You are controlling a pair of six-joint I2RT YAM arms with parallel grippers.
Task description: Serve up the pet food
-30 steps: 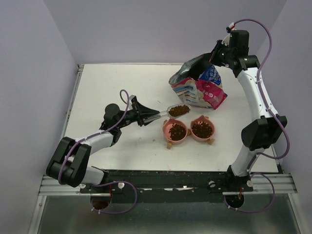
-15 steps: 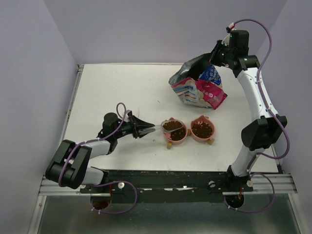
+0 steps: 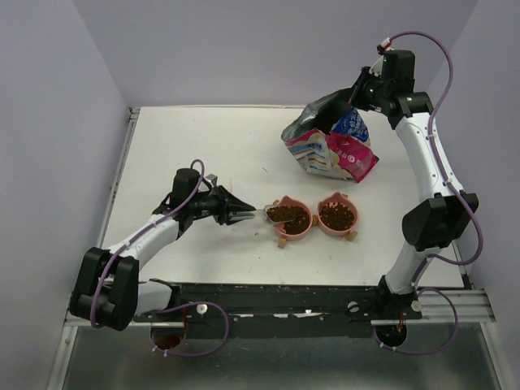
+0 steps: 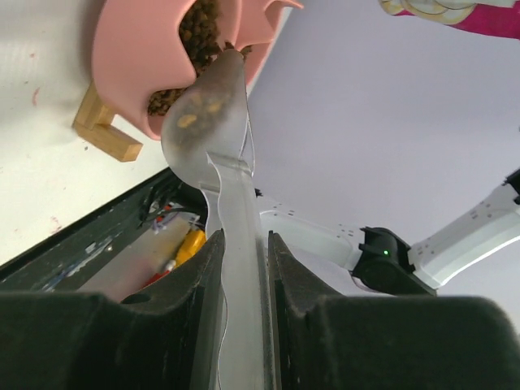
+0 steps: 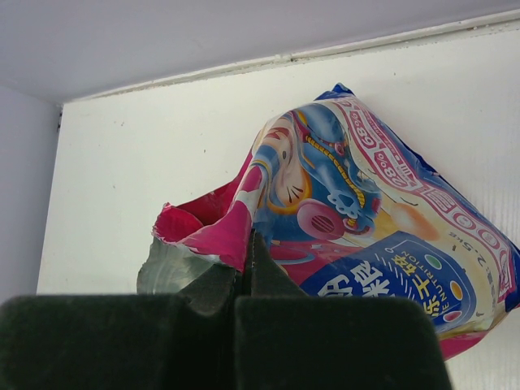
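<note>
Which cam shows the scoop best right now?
Left wrist: the clear scoop sits close up, handle clamped in the left gripper, tip over the pink bowl of pet food. Top external shows it only as a small sliver at that bowl's rim. Right wrist shows only the bag, no scoop.

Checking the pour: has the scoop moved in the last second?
Yes. The scoop came from behind the left bowl toward the near edge, now at its left rim.
</note>
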